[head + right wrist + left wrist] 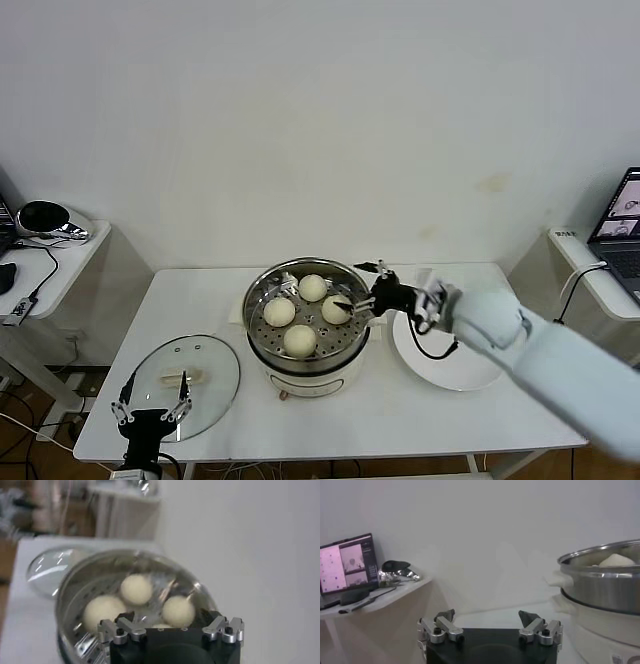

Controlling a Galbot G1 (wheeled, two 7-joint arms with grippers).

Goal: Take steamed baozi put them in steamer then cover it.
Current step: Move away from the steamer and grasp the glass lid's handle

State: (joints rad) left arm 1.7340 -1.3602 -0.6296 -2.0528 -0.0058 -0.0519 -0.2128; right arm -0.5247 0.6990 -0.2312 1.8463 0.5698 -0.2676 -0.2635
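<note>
1. My right gripper [362, 286] has fingers spread apart, holding nothing, at the steamer [308, 311] rim on its right side, just beside 1 bun.
2. My left gripper [151, 411] also has fingers apart and empty, raised at the table's [400, 410] near left edge, over the cover [187, 372].
3. 4 steamed baozi [300, 340] sit inside the steamer.
4. The cover lies flat left of the steamer; a white plate [445, 362] sits on its right.

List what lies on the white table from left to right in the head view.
Glass lid with the open left gripper at its near edge → steamer holding four baozi → open right gripper at the steamer's right rim → white plate.
</note>
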